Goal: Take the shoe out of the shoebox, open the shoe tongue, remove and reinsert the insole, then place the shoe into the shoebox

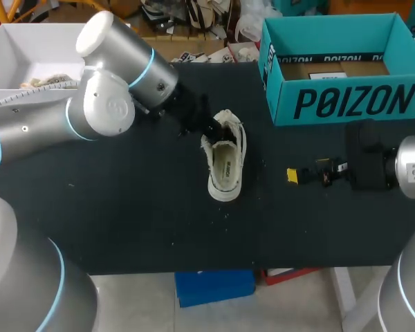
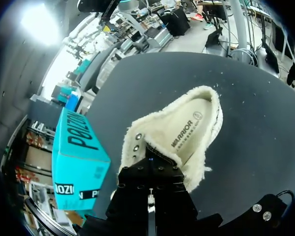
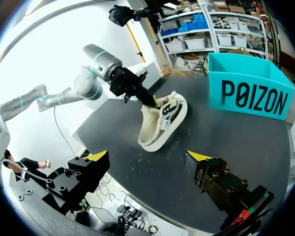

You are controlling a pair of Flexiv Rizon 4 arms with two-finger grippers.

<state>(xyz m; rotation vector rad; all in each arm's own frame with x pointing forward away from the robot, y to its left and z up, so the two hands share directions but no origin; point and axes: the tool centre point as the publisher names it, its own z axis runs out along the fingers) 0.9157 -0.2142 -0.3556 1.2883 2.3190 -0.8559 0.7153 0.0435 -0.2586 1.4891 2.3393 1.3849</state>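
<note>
One shoe [image 1: 226, 162] out of box [image 1: 346, 104], upright on table [image 1: 124, 207]; left tool [image 1: 211, 130] buried at its tongue end, jaws shut; right tool [image 1: 308, 173] spread wide, hovering well apart from shoe.

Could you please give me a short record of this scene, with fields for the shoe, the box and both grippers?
shoe: white, fleece-lined, on the table, outside the shoebox
insole: inside the shoe
shoebox: teal, open, at the table's far right
left gripper: at the shoe's tongue
right gripper: open, empty, right of the shoe
</note>
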